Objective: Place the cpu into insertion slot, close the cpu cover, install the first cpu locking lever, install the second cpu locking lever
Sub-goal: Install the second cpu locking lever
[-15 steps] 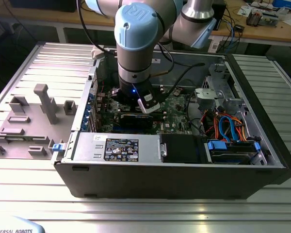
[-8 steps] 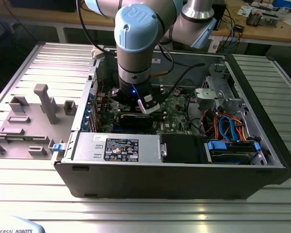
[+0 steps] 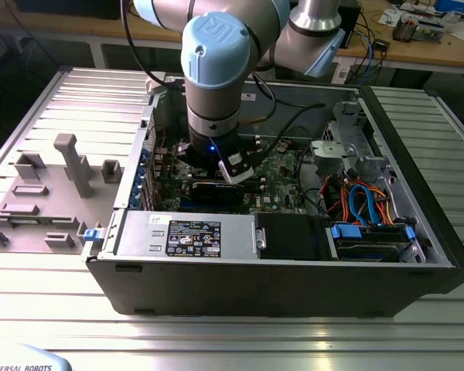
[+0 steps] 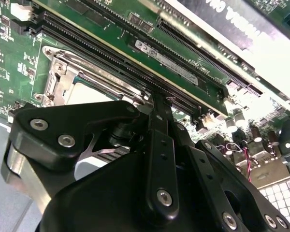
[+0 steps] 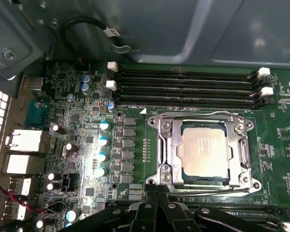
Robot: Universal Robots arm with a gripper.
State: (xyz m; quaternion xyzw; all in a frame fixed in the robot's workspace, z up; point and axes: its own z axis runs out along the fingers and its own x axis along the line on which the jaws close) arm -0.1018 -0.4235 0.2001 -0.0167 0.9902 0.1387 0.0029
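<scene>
A: How is the light in the exterior view?
B: Uneven, and bright from above. The ribbed metal table (image 3: 433, 154) shines pale, while the inside of the computer case (image 3: 294, 278) lies in shadow under the arm (image 3: 216, 69).
A: And both wrist views?
B: In the second wrist view a white glare washes out the card edge (image 4: 275, 63), and the black gripper (image 4: 157, 159) up close looks soft. In the first wrist view the chip (image 5: 204, 150) reflects a warm sheen, capacitors (image 5: 102, 140) glint, and the case wall (image 5: 208, 29) behind is dim and blurred.
</scene>
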